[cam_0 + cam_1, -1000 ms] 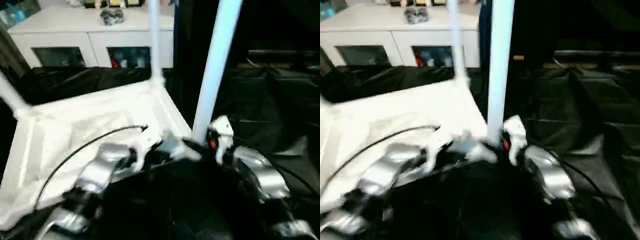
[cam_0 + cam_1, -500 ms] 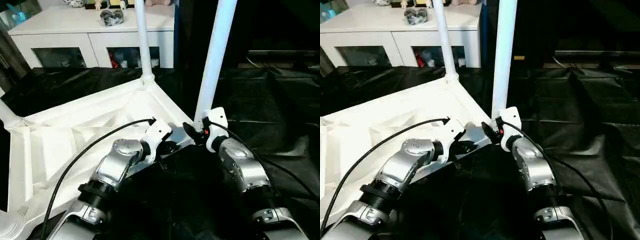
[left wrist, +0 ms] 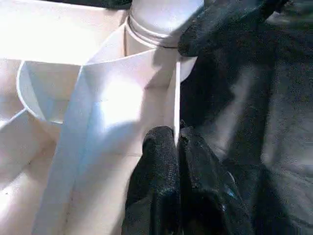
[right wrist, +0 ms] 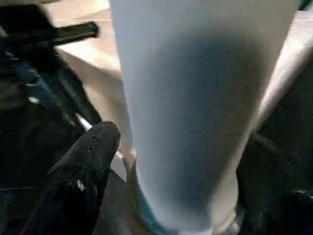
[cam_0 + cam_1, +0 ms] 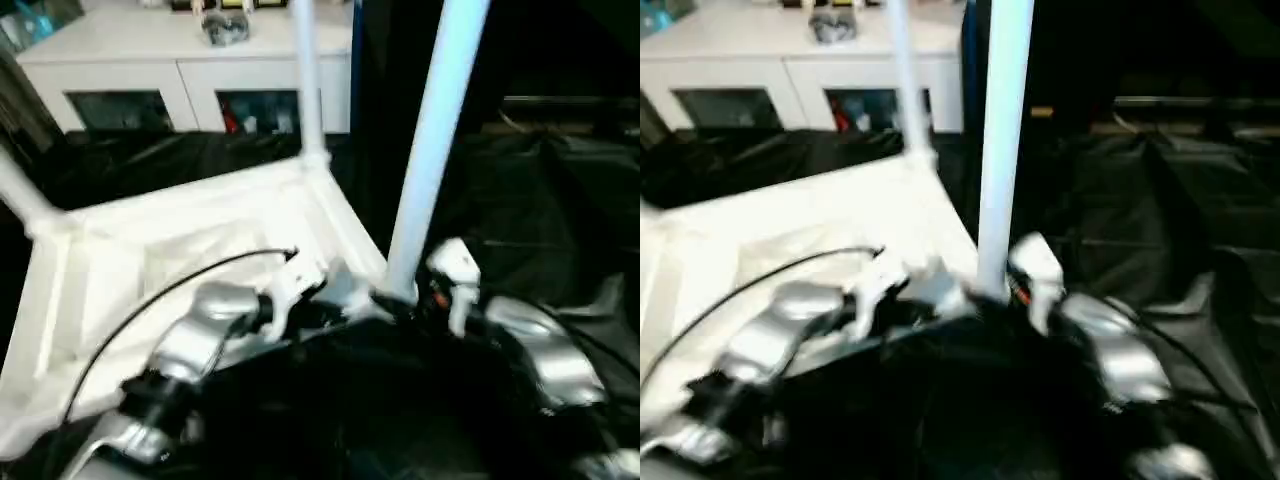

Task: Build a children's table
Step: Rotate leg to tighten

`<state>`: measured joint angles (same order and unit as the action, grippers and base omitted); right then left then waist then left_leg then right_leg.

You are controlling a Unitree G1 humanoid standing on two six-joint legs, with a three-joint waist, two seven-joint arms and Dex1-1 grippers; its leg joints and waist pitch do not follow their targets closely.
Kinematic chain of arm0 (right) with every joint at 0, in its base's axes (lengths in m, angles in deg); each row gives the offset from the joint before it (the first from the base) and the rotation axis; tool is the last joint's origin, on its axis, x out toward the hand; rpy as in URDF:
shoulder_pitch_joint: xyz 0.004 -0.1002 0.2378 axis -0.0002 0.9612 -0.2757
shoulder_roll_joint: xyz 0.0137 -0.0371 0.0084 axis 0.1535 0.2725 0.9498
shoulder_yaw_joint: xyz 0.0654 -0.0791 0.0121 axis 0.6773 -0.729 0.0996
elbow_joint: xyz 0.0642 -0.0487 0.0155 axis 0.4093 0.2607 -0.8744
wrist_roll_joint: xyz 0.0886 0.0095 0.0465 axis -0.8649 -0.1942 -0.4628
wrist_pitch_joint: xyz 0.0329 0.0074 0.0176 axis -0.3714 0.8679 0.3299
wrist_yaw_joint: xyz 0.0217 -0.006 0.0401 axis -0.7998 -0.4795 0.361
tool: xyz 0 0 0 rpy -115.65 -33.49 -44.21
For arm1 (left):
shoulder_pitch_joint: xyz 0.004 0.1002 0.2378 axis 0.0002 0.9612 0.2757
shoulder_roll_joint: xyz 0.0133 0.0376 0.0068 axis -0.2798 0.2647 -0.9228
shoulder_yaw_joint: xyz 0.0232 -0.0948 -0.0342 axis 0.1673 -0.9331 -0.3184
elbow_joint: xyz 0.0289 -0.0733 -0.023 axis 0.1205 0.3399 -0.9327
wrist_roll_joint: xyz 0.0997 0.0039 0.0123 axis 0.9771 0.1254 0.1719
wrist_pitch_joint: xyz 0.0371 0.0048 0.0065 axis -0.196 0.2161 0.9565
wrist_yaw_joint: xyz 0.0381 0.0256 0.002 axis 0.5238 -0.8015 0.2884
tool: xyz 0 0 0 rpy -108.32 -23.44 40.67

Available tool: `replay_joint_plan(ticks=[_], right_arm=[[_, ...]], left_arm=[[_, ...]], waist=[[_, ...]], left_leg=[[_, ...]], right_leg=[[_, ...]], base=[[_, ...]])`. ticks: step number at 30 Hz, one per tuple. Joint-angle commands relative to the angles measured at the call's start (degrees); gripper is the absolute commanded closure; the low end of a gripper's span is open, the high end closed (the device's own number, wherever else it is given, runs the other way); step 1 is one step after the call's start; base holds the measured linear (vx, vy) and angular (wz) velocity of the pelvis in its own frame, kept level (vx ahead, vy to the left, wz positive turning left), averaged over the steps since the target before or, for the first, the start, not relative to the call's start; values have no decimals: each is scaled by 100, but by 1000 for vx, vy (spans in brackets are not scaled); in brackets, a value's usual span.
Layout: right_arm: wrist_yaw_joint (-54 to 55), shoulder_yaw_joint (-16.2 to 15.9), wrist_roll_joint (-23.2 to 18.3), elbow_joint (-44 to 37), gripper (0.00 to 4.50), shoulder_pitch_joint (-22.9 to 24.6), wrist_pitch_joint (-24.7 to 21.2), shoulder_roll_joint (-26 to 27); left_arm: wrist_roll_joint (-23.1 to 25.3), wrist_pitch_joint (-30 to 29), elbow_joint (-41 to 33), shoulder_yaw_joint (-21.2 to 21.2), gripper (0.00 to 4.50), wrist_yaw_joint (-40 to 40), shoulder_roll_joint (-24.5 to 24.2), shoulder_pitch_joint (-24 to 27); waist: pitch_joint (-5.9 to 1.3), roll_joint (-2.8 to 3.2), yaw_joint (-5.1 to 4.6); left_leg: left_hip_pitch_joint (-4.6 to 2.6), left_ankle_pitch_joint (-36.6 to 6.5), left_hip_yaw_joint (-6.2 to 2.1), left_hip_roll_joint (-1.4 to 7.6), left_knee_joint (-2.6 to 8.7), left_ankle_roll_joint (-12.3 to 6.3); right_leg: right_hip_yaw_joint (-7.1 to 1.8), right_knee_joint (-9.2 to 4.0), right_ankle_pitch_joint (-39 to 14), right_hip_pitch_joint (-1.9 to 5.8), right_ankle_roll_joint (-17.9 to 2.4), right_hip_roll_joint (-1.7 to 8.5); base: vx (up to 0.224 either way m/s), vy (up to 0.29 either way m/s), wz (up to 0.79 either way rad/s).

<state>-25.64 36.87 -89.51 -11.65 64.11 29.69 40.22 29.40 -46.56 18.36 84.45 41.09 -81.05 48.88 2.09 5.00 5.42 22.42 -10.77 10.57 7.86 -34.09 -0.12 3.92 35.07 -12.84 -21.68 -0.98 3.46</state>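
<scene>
As the right gripper (image 4: 195, 161) has spread its fingers (image 4: 85, 161) wider over the last second, they now straddle the near-corner leg (image 5: 432, 150) with a gap on each side, which suggests the leg is seated in its corner socket (image 3: 146, 58) and the grip is being released. The left gripper (image 3: 177, 147) has its fingers closed on the edge wall of the upturned tabletop (image 5: 200, 240) beside that socket. Resting underside-up on the black sheeting (image 5: 560, 200), the tabletop carries further legs at its far corner (image 5: 308, 80) and left corner (image 5: 22, 195).
</scene>
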Motion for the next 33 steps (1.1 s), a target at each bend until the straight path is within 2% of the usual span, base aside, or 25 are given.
replay_joint_plan(ticks=[1, 5, 8, 9, 14, 15, 19, 21, 23, 24, 27, 28, 29, 30, 33], right_arm=[[-491, -348, -177, -280, 81, 124, -184, -8], [-694, -424, -251, -416, 116, 180, -381, -136], [-742, -453, -266, -467, 131, 205, -430, -147], [-752, -466, -263, -476, 153, 207, -437, -140], [-806, -468, -307, -565, 173, 238, -550, -120], [-804, -470, -310, -576, 192, 244, -562, -118], [-614, -465, -233, -491, 198, 263, -519, -25], [-27, -357, -21, -156, 199, 168, -469, 219], [658, -214, 165, 212, 199, 34, -454, 500], [938, -153, 228, 351, 199, -22, -449, 615], [1731, 41, 315, 764, 199, -206, -565, 967], [1939, 76, 350, 872, 199, -255, -568, 1058], [2240, 120, 386, 1020, 199, -324, -623, 1213], [2290, 125, 390, 1038, 199, -333, -631, 1233], [3111, 151, 677, 1429, 199, -536, -715, 1618]], left_arm=[[-285, 133, -298, 6, 450, 143, 39, -63], [-315, 138, -363, 11, 450, 321, -107, 6], [-335, 146, -386, 10, 450, 382, -158, 32], [-333, 151, -393, 3, 450, 406, -168, 43], [-324, 140, -430, -2, 450, 411, -176, 81], [-324, 137, -434, -4, 450, 401, -168, 88], [-265, 119, -341, -44, 450, 146, -40, 34], [-151, 81, -183, -80, 450, -177, 122, -68], [-60, 33, -12, -131, 450, -523, 318, -188], [-34, 2, 53, -157, 450, -668, 406, -236], [36, -79, 249, -197, 450, -1081, 707, -416], [45, -107, 311, -214, 450, -1200, 802, -472], [70, -140, 395, -223, 450, -1374, 947, -557], [73, -144, 406, -224, 450, -1395, 965, -567], [155, -165, 616, -246, 450, -1794, 1290, -747]], waist=[[-284, -95, 12], [-291, -102, 21], [-304, -108, 32], [-309, -109, 38], [-308, -115, 46], [-307, -117, 45], [-311, -104, 49], [-307, -99, 32], [-272, -103, -25], [-274, -111, -36], [-252, -89, -81], [-267, -102, -86], [-257, -76, -97], [-262, -88, -101], [-276, -62, -125]], left_leg=[[-122, -1067, -272, 641, 401, -648], [-110, -1018, -277, 633, 403, -580], [-106, -858, -271, 625, 382, -626], [-107, -819, -270, 626, 374, -653], [-107, -802, -271, 627, 373, -661], [-106, -800, -269, 624, 372, -662], [-105, -775, -270, 619, 363, -645], [-106, -770, -268, 617, 366, -631], [-131, -1071, -270, 597, 399, -428], [-130, -1121, -279, 582, 391, -362], [-159, -1404, -302, 596, 438, -158], [-166, -1384, -293, 595, 437, -124], [-168, -1395, -293, 594, 445, -110], [-161, -1381, -297, 590, 444, -100], [-155, -1335, -292, 584, 440, -91]], right_leg=[[-346, -442, -678, 198, -1309, 646], [-351, -427, -616, 208, -1315, 653], [-346, -409, -441, 205, -1331, 651], [-340, -401, -389, 202, -1341, 651], [-336, -397, -393, 204, -1340, 646], [-336, -397, -398, 205, -1341, 645], [-335, -401, -421, 205, -1327, 643], [-338, -401, -386, 189, -1342, 636], [-342, -465, -838, 173, -1350, 649], [-338, -465, -958, 189, -1330, 656], [-351, -513, -1437, 196, -1203, 659], [-365, -508, -1352, 192, -1182, 656], [-368, -511, -1293, 174, -1198, 652], [-363, -509, -1278, 190, -1193, 655], [-370, -499, -1133, 186, -1195, 651]], base=[[0, 0, 0], [0, 0, 0], [0, 0, 0], [0, 0, 0], [0, 0, 0], [0, 0, 0], [0, 0, 0], [0, 0, 0], [0, 0, 0], [0, 0, 0], [0, 0, 0], [0, 0, 0], [0, 0, 0], [0, 0, 0], [0, 0, 0]])
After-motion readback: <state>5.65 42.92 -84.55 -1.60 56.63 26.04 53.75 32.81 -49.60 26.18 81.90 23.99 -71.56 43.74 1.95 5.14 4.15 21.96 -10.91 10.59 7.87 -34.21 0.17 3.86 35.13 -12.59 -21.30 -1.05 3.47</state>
